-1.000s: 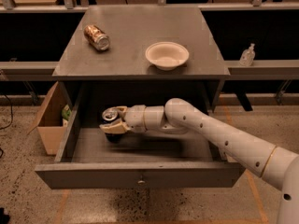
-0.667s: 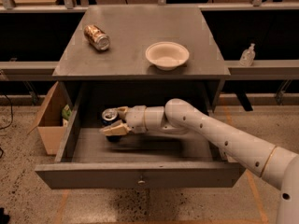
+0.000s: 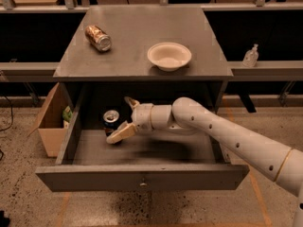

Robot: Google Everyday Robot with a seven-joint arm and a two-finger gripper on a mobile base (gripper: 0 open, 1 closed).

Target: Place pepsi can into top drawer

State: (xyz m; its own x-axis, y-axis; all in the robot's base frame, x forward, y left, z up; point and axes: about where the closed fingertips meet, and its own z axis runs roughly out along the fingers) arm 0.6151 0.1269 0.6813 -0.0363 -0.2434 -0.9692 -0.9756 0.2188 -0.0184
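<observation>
The pepsi can (image 3: 111, 120) stands upright inside the open top drawer (image 3: 142, 176), at its back left; its silver top and dark blue side show. My gripper (image 3: 121, 119) is inside the drawer just right of the can, with its fingers spread apart, one finger (image 3: 119, 133) low in front of the can and the other (image 3: 131, 102) higher behind. The fingers are off the can. The white arm reaches in from the right.
A gold-brown can (image 3: 98, 37) lies on its side on the cabinet top (image 3: 123, 56), and a white bowl (image 3: 169, 56) sits to its right. A cardboard box (image 3: 51, 122) stands on the floor at the left. A small bottle (image 3: 250, 56) sits on the right ledge.
The gripper has opened and drawn back slightly to the right, leaving the can standing in the drawer.
</observation>
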